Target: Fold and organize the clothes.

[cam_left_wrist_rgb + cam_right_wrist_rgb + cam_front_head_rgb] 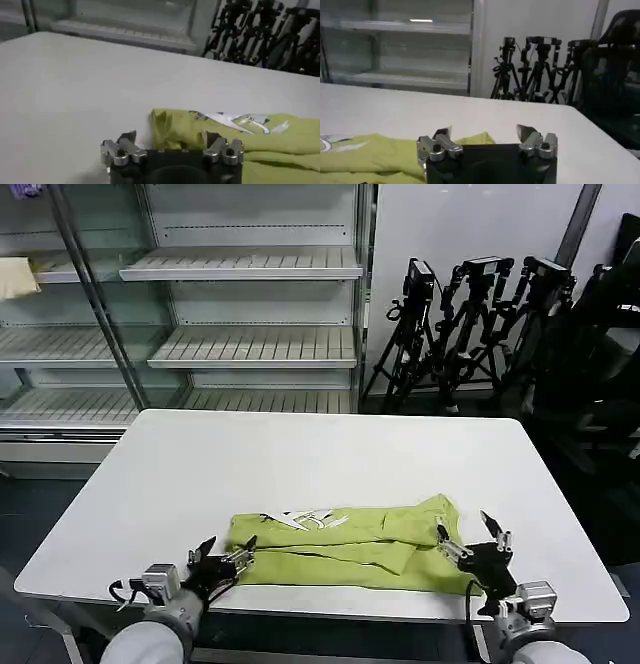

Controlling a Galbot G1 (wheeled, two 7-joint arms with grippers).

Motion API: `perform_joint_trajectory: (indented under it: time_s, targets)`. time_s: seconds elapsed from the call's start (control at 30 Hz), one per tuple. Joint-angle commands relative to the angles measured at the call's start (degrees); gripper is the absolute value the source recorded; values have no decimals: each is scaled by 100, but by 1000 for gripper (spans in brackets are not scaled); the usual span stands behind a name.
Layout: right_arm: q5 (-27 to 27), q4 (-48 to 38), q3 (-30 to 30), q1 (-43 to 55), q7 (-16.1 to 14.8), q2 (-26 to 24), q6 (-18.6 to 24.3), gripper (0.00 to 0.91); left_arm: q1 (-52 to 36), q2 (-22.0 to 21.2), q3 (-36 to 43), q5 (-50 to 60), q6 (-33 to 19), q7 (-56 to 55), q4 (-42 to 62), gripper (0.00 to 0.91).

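1. Lime-green soft cloth, our T-shirt (345, 549) lies folded into a long band near the front edge of the white bench (300, 454), pale print (305, 520) facing up.
2. Our left pincer (228, 554) sits open at the shirt's left end.
3. Our right pincer (468, 536) spreads open at its right end, holding nothing.

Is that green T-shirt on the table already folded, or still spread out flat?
Partly folded. The T-shirt lies as a narrow band across the table, cloth doubled over itself, its pale print facing up.
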Motion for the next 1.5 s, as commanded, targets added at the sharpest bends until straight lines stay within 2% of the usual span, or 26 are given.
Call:
perform_joint_trajectory:
  time_s: [0.03, 0.37, 0.5, 0.6, 0.77, 0.87, 1.03, 1.17, 1.33, 1.5]
  targets:
    - [-41, 182, 169, -186, 28, 10, -10, 907, -84, -109, 465, -210, -89, -458, 215, 10]
    - [-47, 153, 130, -139, 94, 41, -31, 907, -46, -128, 548, -92, -85, -328, 73, 20]
    - [-71, -15, 30, -20, 245, 55, -73, 907, -96, -86, 533, 954, -294, 355, 179, 10]
    - [-68, -74, -6, 55, 316, 76, -134, 907, -159, -26, 396, 1035, -229, 405, 250, 10]
    - [-59, -65, 32, 64, 319, 61, -138, 907, 17, 332, -663, 1535, -467, 1050, 522, 10]
    - [-55, -68, 78, 83, 311, 41, -138, 907, 39, 822, -1525, 1296, -447, 1332, 686, 20]
    - [-65, -129, 50, 126, 314, 64, -113, 907, -77, 1374, -2725, 1332, -513, 1780, 1115, 10]
    - [-69, -144, 42, 130, 312, 69, -90, 907, -171, 1529, -3320, 1594, -497, 2209, 1238, 10]
    - [-76, -102, 56, 151, 314, 59, -95, 907, -64, 1429, -2980, 1878, -454, 2230, 658, 10]
    - [-97, -15, 110, 87, 317, 37, -110, 907, 130, 938, -1755, 2194, -331, 2161, -177, 10]
